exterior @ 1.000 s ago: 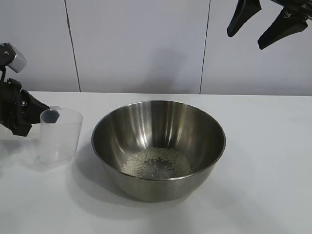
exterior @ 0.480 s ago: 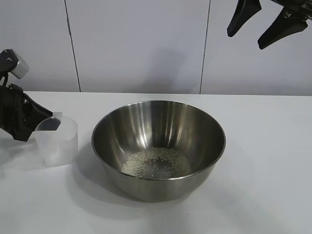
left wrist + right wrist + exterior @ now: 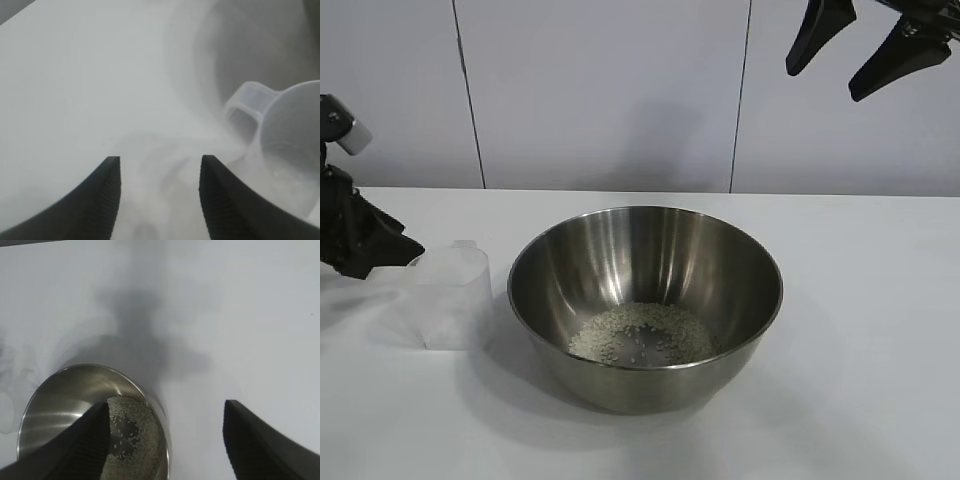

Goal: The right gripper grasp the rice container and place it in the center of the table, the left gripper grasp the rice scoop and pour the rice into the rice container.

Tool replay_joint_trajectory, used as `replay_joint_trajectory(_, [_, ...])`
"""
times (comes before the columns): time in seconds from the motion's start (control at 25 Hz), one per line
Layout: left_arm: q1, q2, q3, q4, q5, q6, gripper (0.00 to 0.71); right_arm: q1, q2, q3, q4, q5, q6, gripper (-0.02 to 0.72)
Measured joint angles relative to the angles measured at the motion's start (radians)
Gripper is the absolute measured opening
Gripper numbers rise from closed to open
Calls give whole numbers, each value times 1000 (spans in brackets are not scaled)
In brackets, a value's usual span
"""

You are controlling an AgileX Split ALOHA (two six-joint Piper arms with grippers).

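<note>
Bowl: mid-bench, rice inside.
Cup: upright beside bowl.
Left gripper: jaws apart, empty.
Right gripper: raised, jaws apart, empty.

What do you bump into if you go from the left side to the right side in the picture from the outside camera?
left gripper → rice scoop standing on the table → rice container with the rice inside → right gripper, open, high up.

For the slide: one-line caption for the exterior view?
Rice lies in the steel bowl; the emptied scoop stands beside it, open left claw clear of it, right claw raised.
</note>
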Motion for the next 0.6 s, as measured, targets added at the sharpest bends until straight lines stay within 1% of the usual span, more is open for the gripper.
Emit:
replay_joint_trajectory(0.08, [0, -25, 0, -3, -7, -81, 361, 0, 0, 0, 0, 0, 0, 452])
replay_joint_trajectory(0.16, [0, -43, 0, -3, 20, -178, 361, 0, 0, 0, 0, 0, 0, 452])
replay_joint_trajectory(0.32, [0, -52, -29, -3, 78, -470, 361, 0, 0, 0, 0, 0, 0, 452])
replay_joint_trajectory(0.44, [1, -55, -54, -3, 173, -676, 361, 0, 0, 0, 0, 0, 0, 452])
replay_joint_trajectory(0.6, [1, -86, -111, 1, 296, -865, 361, 0, 0, 0, 0, 0, 0, 452])
